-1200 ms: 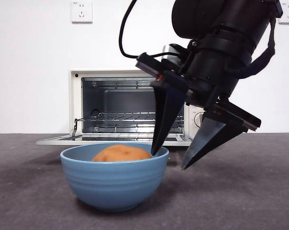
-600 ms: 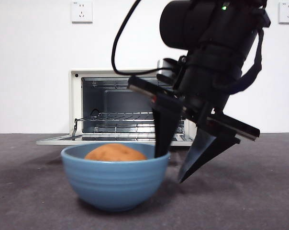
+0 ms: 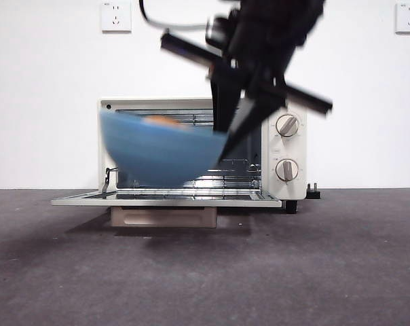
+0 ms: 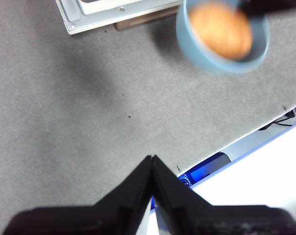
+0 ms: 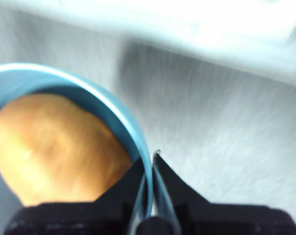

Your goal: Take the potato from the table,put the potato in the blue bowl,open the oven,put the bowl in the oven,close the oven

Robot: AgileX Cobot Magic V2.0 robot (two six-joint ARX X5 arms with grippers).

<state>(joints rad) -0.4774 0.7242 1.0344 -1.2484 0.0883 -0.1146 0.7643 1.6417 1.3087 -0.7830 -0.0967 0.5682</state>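
One potato (image 5: pixel 60 147), one blue bowl (image 3: pixel 161 156), right pincer (image 5: pixel 150 164) clamped.

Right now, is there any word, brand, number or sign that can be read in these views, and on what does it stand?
No text can be read in any view.
Cream-white toaster oven: small marks around its two round knobs, too small to read; no brand name shows.
White wall sockets: no legible marking.
Sky-blue bowl with the orange-brown potato, held by the right pincer: blurred, no lettering.
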